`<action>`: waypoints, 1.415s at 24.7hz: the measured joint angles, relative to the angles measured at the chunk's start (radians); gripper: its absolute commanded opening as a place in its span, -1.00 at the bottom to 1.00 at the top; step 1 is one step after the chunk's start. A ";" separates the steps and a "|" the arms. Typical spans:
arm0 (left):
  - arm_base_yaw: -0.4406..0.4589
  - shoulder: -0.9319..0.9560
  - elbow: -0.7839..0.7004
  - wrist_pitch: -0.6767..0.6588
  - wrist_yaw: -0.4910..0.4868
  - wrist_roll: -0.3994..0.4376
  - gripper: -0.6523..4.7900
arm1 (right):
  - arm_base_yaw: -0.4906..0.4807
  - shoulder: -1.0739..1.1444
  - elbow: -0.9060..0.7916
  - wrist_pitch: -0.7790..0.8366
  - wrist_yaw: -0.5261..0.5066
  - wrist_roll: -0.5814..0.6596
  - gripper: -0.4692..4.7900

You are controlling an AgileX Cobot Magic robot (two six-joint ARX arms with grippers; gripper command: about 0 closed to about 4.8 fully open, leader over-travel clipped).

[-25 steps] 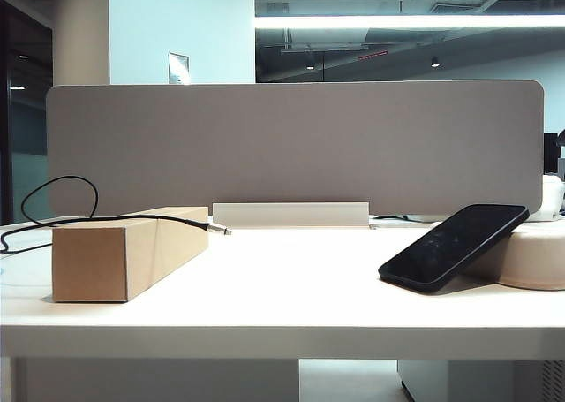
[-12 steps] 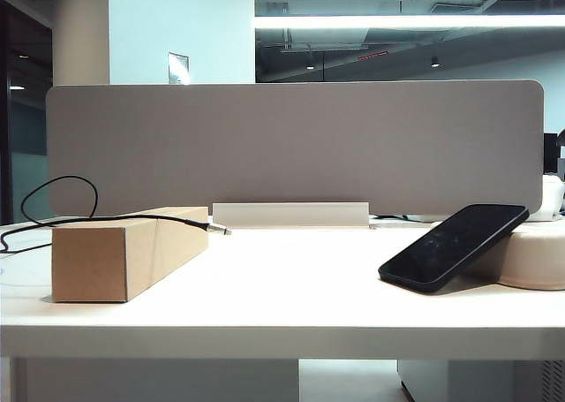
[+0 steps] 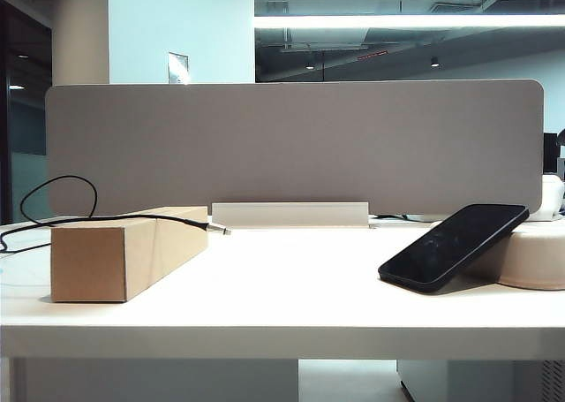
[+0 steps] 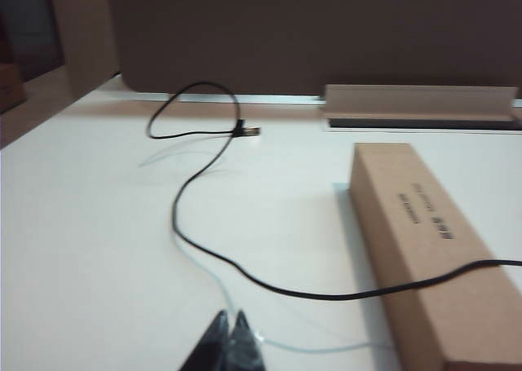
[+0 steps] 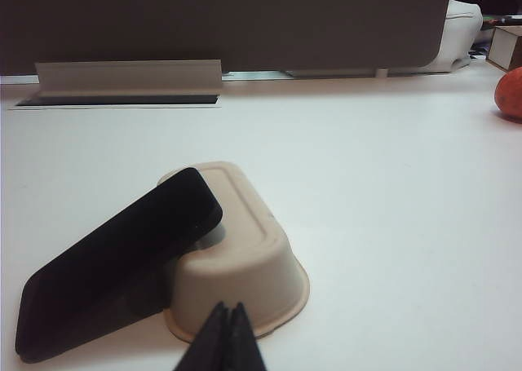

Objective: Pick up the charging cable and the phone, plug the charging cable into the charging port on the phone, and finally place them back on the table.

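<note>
Nothing picked up yet. The charging cable [image 4: 214, 265] trails across the table [image 3: 291, 287] and over the cardboard box [image 3: 124, 252]; the phone [image 5: 114, 265] leans on an upturned beige tray [image 5: 245, 265]. The left gripper [image 4: 228, 342] hovers near the cord, jaws pinched together, empty. The right gripper [image 5: 224, 338], likewise clamped on nothing, hangs before the phone. Both must spread first; the plug end looks blurry.

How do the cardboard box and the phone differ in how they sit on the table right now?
The cardboard box lies flat on the table; the phone is tilted, its upper end propped on an upturned beige tray. The box is matte tan and blocky; the phone is glossy black and thin. The charging cable drapes over the box; nothing lies on the phone. Neither is touched by a hand.
</note>
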 measured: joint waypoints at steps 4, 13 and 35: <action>0.000 0.000 0.019 0.000 0.037 0.000 -0.78 | 0.000 0.003 0.013 -0.016 -0.008 0.013 -0.83; 0.000 0.101 0.180 -0.001 0.059 0.001 -0.78 | 0.002 0.199 0.198 -0.019 -0.022 0.075 -0.83; 0.000 0.731 0.507 0.032 0.301 0.045 -0.78 | 0.002 0.750 0.327 0.115 -0.303 0.377 -0.83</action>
